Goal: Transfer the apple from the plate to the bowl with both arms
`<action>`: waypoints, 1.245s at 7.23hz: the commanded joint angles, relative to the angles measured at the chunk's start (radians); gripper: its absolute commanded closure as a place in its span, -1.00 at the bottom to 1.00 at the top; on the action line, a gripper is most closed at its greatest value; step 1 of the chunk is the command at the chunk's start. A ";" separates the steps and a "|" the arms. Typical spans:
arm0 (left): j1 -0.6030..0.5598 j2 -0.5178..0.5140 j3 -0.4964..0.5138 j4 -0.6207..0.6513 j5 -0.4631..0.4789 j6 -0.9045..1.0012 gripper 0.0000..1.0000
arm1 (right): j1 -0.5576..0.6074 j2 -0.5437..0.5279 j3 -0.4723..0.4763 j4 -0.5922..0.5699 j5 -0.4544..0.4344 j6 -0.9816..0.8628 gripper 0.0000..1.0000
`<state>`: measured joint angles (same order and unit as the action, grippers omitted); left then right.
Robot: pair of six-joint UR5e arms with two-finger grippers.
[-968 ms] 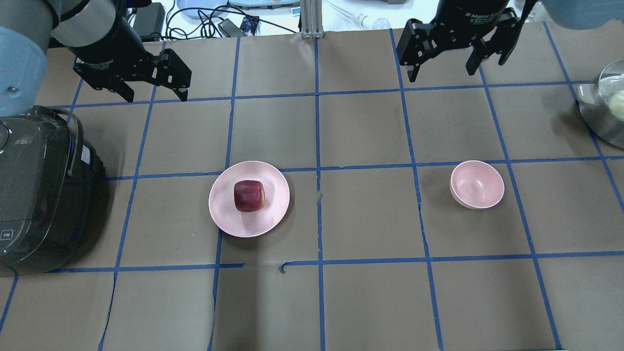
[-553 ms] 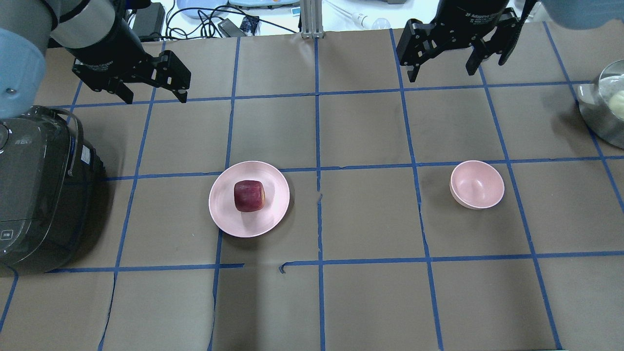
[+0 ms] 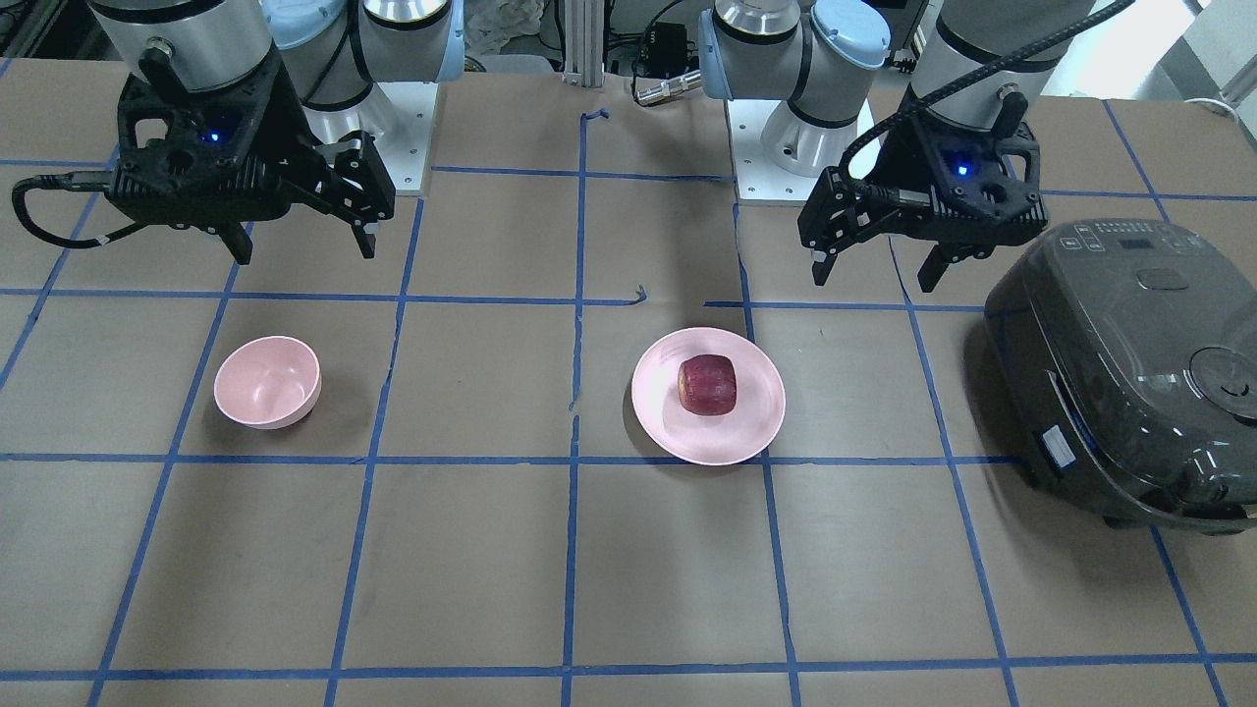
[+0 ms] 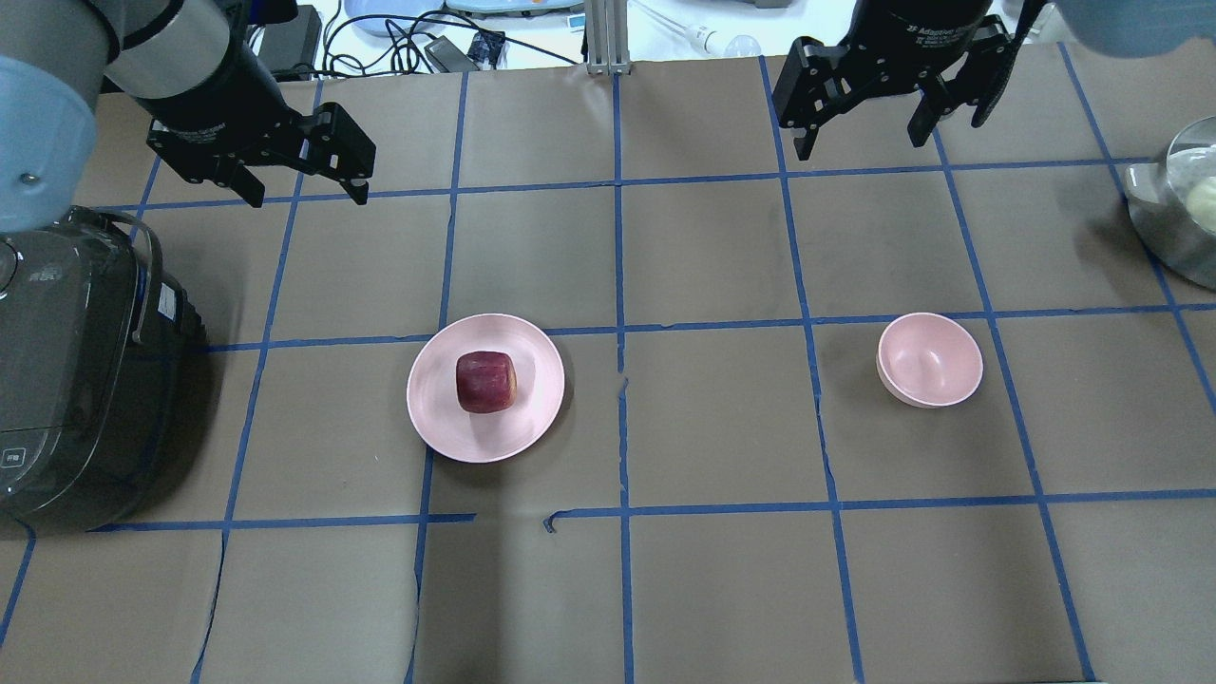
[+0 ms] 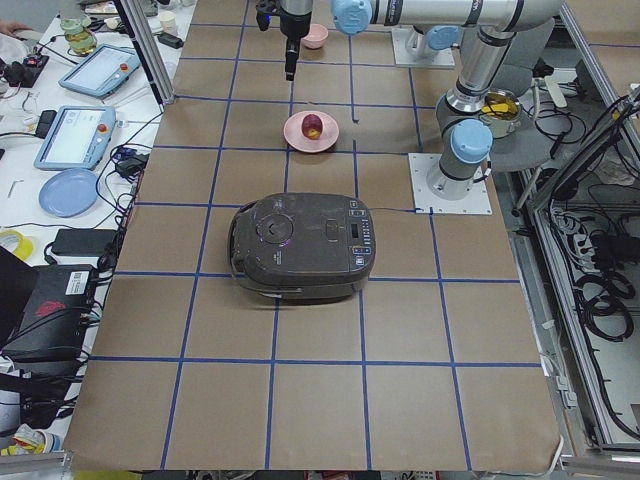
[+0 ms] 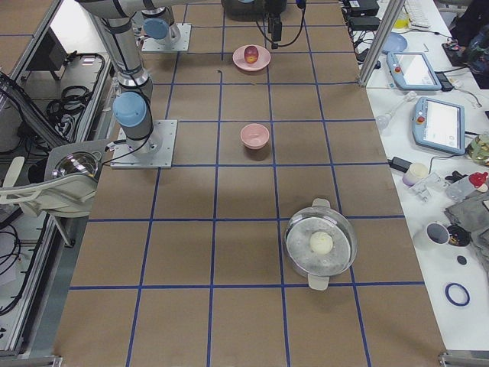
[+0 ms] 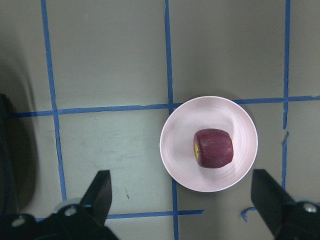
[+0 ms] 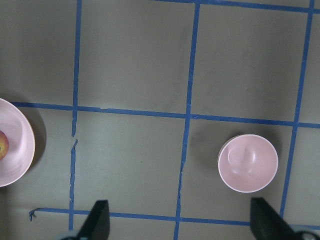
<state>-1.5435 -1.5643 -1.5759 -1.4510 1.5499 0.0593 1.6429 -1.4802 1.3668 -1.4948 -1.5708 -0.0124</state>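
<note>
In the right wrist view the plate (image 8: 20,150) is cut by the picture's left edge, and only a sliver of the apple (image 8: 2,146) shows. Both wrist views cut off the left gripper (image 7: 180,172) and the right gripper (image 8: 178,201) at the bottom, leaving only the finger ends. Overhead, the metal pot (image 4: 1173,223) at the desk's right edge and the rice cooker (image 4: 76,370) at its left edge run out of frame.

A: Surface (image 4: 722,418) finish?
B: Matt brown paper, blue tape lines (image 4: 722,324).
A: Plate (image 4: 446,418), bowl (image 4: 936,366)?
B: Smooth pale pink, slight sheen, looks plastic. Apple (image 4: 485,382) skin dull. Cooker (image 4: 76,380) glossy dark plastic; pot (image 6: 302,233) brushed metal.
</note>
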 commanded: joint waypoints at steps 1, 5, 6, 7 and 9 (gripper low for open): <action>-0.004 0.006 -0.003 -0.002 0.007 -0.001 -1.00 | 0.000 0.000 0.000 0.001 0.000 -0.001 -1.00; -0.004 0.001 -0.001 -0.002 0.010 0.002 -1.00 | 0.000 0.000 0.000 0.001 0.000 0.000 -1.00; -0.006 -0.002 -0.004 -0.002 0.010 -0.001 -1.00 | 0.000 0.000 0.000 0.001 0.000 0.000 -1.00; -0.006 -0.002 -0.003 -0.002 -0.001 -0.001 -1.00 | 0.000 0.000 0.000 0.001 0.000 0.000 -1.00; -0.013 -0.037 -0.009 -0.003 -0.002 -0.062 -1.00 | 0.000 0.000 0.000 0.001 0.000 -0.001 -1.00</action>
<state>-1.5527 -1.5824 -1.5804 -1.4531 1.5514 0.0395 1.6429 -1.4802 1.3668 -1.4941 -1.5708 -0.0133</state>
